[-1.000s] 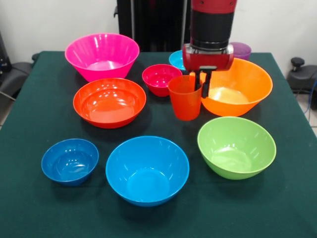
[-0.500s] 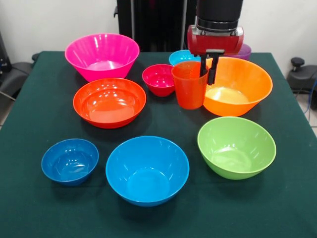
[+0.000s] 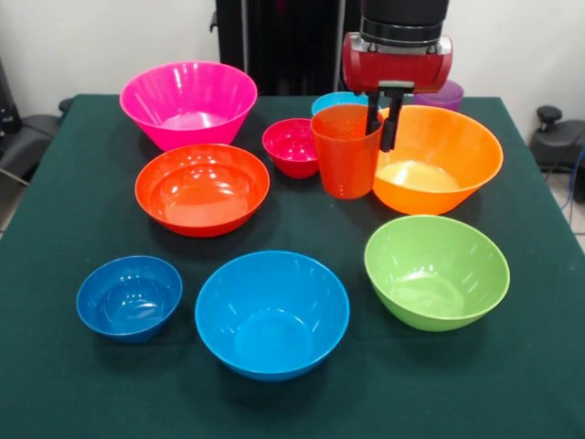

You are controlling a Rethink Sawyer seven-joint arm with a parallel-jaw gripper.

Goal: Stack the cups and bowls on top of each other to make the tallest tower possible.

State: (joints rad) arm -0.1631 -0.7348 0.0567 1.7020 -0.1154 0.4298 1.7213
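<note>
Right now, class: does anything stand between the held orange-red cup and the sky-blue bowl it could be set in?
Nothing visible does. The gripper pinches the orange-red cup by its rim. Between it and the sky-blue bowl lies only bare table; the red-orange bowl and lime green bowl flank that path.

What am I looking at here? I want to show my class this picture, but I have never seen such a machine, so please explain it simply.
This is one camera picture, taken from across a table covered in green cloth. The red and black thing coming down from the top is a robot arm; its gripper is a two-fingered clamp. It is pinching the rim of an orange-red cup, one finger inside, one outside, and the cup seems lifted off the cloth. Round about lie plastic bowls: pink, red-orange, orange, lime green, sky-blue, dark blue, small magenta. Nothing is stacked yet.
</note>
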